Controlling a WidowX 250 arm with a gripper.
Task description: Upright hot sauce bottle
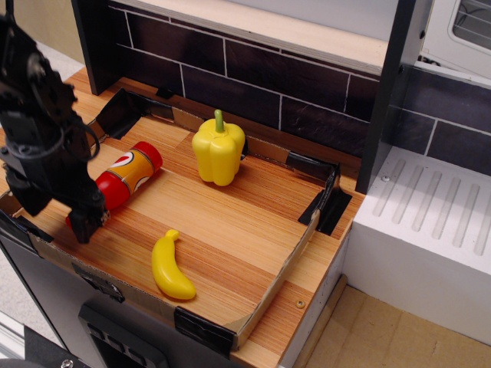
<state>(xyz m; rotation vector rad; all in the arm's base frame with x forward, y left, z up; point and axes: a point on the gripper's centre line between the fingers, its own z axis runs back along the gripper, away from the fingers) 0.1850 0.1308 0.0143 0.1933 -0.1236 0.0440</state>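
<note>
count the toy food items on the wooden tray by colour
red: 1, the hot sauce bottle, lying on its side
yellow: 2, the bell pepper and the banana
total: 3

The arm is matte black throughout — a bulky, angular body built from blocky segments with hard edges and no visible markings or colour accents. A thin dark cable loops out from its side in a loose curve. Toward the bottom the housing narrows into the claw (83, 222), also black — its fingers are short, squared and dull, with detail lost in shadow.
</note>
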